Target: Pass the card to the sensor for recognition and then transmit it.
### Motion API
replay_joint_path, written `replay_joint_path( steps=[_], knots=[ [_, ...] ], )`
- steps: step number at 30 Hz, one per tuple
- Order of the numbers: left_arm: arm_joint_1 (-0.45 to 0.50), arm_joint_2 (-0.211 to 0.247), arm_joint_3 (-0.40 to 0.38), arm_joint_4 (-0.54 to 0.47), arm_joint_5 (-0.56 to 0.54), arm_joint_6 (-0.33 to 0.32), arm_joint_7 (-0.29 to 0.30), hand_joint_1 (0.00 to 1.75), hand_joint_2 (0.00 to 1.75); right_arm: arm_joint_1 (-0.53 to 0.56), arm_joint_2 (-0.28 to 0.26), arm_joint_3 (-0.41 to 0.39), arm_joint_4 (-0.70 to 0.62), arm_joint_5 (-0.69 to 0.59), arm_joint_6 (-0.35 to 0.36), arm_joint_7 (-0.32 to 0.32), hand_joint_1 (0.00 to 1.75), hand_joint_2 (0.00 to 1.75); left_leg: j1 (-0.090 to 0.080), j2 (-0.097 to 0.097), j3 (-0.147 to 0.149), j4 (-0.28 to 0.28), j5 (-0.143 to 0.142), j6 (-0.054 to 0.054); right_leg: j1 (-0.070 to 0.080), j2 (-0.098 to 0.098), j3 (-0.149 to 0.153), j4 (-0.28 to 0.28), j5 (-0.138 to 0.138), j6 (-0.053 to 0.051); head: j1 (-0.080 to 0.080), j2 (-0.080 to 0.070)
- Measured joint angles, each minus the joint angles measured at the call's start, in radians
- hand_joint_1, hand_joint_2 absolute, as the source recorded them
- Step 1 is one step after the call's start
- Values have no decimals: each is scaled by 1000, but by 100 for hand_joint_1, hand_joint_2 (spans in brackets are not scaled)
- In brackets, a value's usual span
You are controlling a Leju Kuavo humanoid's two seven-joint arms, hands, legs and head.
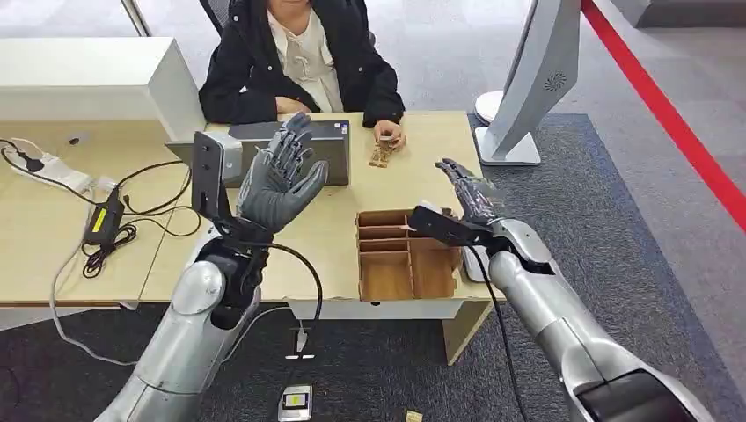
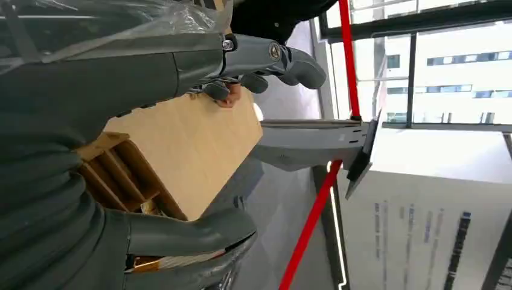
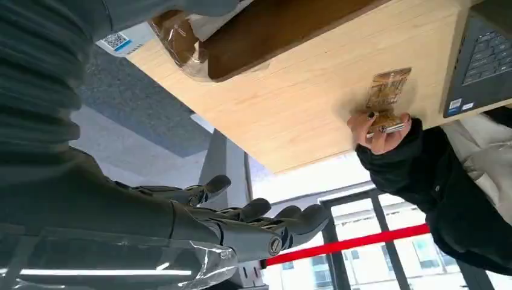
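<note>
— Desk surface (image 1: 413, 189): where is the card (image 1: 381, 154)?
— Near the far edge, in a person's hand (image 1: 388, 134).
— Robot hands?
— Left hand (image 1: 280, 180) and right hand (image 1: 469, 195) raised, fingers spread, holding nothing, beside the cardboard divider box (image 1: 406, 255).

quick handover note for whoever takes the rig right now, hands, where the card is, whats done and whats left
Left hand: raised above the light wooden desk, fingers spread, holding nothing.
Right hand: out over the desk near the brown cardboard divider box, fingers apart, holding nothing.
Brown patterned card: held at the far edge of the desk, in the fingers of the seated person's hand, beside the dark laptop.
Done: nothing visible; neither robot hand has the card.
Left: take the card, present it to the sensor, then hand it on. I can't tell which item is the sensor.
</note>
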Motion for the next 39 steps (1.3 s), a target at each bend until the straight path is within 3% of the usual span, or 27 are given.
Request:
replay_joint_path(
  steps=[9,15,21,39],
  knots=[
    [0,-2,0,1,4,0,-2,0,175,-4,-5,0,14,-1,-2,0,0,175,0,0,0,0,0,0,0,0,0,0,0,0,0,0],
    [0,-2,0,1,7,0,-3,0,175,-3,-7,-4,21,-35,-81,-14,0,175,0,0,0,0,0,0,0,0,0,0,0,0,0,0],
    [0,-2,-2,2,8,-3,-6,0,175,-3,-17,-8,16,-42,-90,-12,0,175,0,0,0,0,0,0,0,0,0,0,0,0,0,0],
    [-6,-16,-9,30,24,-3,-27,0,175,42,-57,-3,-109,-16,61,28,0,175,0,0,0,0,0,0,0,0,0,0,0,0,0,0]
  ],
)
